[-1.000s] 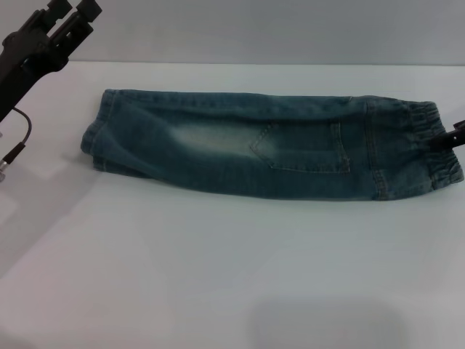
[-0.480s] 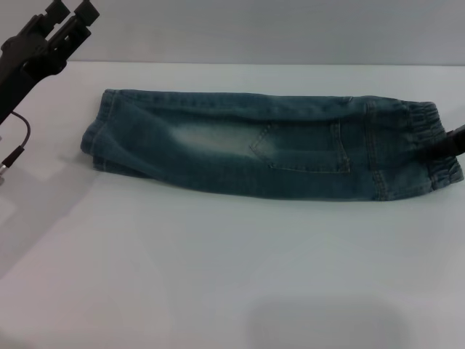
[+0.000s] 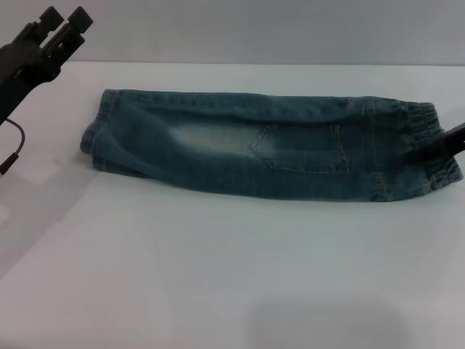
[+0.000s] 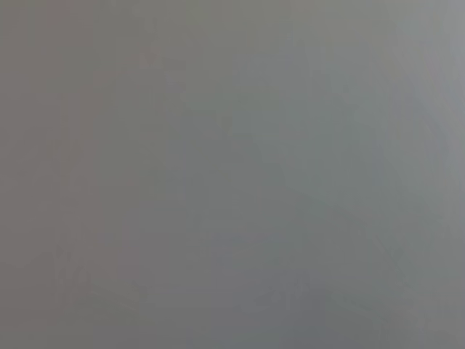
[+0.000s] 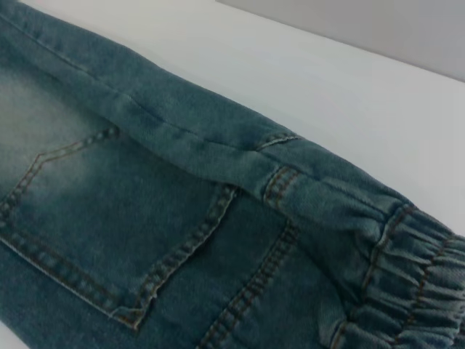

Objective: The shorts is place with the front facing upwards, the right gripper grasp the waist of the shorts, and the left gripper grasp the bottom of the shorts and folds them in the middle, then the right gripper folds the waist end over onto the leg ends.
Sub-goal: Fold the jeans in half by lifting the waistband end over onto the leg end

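Shorts lay folded lengthwise on the white table, leg ends toward our left, elastic waist toward our right. Our left gripper had drifted slightly farther left, raised clear, prongs apart. Our right gripper sat at the waist as before; we could not tell its jaws' state.

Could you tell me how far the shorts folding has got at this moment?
Done: the shorts lie folded lengthwise on the table. In hand: the right gripper is at the elastic waist. Left: folding the waist onto the leg ends; the left gripper is raised clear.
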